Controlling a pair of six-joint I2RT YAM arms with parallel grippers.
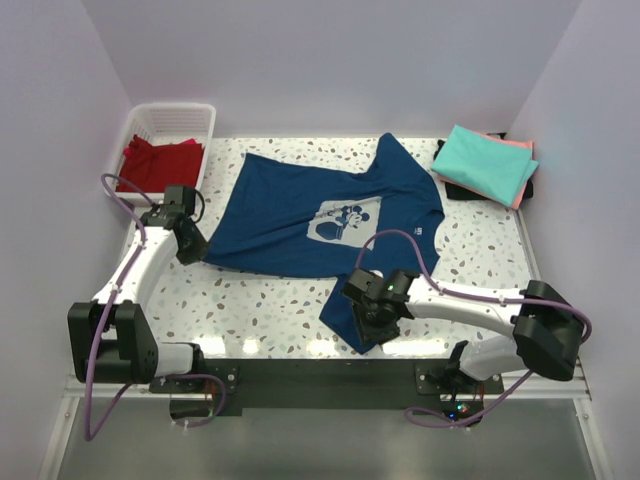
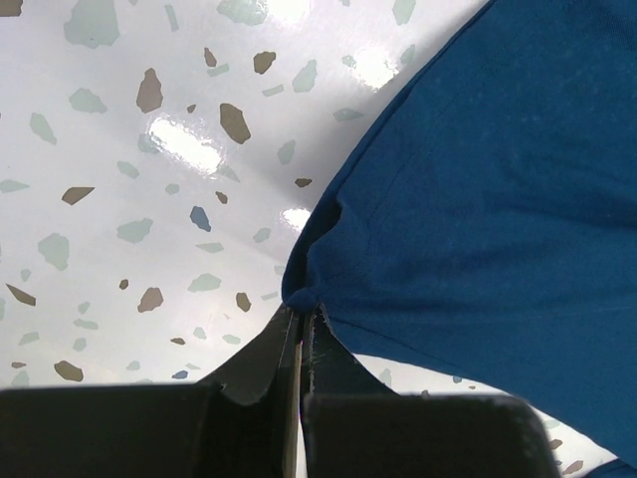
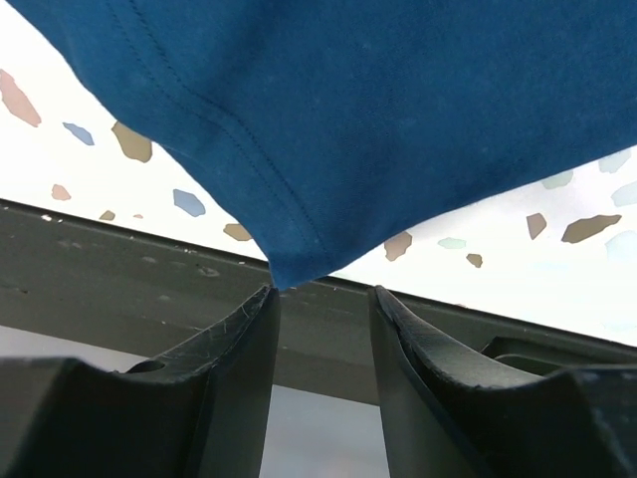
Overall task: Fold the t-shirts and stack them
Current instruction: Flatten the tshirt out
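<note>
Left gripper (image 2: 301,317): pinched closed on a side corner of the navy t-shirt (image 1: 290,215), with only a sliver of cloth caught.
Right gripper (image 3: 323,294): jaws apart, the hem corner just above them and not held.
Position: spread print-up mid-desk (image 1: 480,265), near corner reaching the front edge.
Risk: the thin left pinch could slip, and a one-sided pull would skew or bunch the fold.

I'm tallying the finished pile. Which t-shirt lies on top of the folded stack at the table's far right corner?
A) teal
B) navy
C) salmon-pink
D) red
A: the teal t-shirt lies folded on top, with an edge of the salmon-pink t-shirt showing under it.
</note>
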